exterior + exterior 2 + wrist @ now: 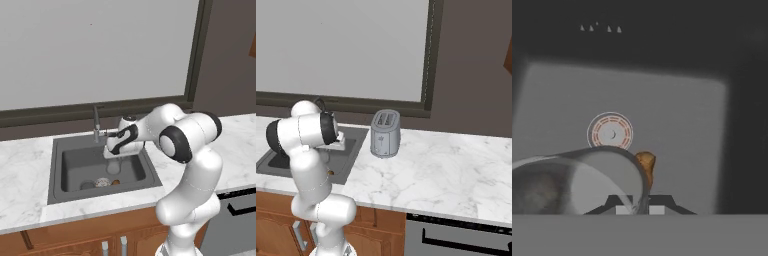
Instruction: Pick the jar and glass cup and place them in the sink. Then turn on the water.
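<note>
The glass cup hangs above the sink, its rim pinched between the two finger tips of the gripper; the jaws are clamped together on that thin rim. In the hand view the cup appears as a large translucent grey cylinder tilted on its side, its open mouth turned toward the camera and its body extending away to one side of the finger tips. In the left base view the cup hangs just below the hand, inside the outline of the sink and above its floor.

The jar lies on the sink floor near the front wall, with a brown-golden piece just beside it. In the hand view a brown-golden piece shows on the sink floor just past the cup rim. The round silver drain sits in the sink floor, beyond the cup as the hand view sees it.

The faucet stands upright at the back edge of the sink, just beside the gripper.

The sink is recessed in a white marble counter. A grey toaster stands on the counter to the right of the sink, near its right edge, below a large window
</note>
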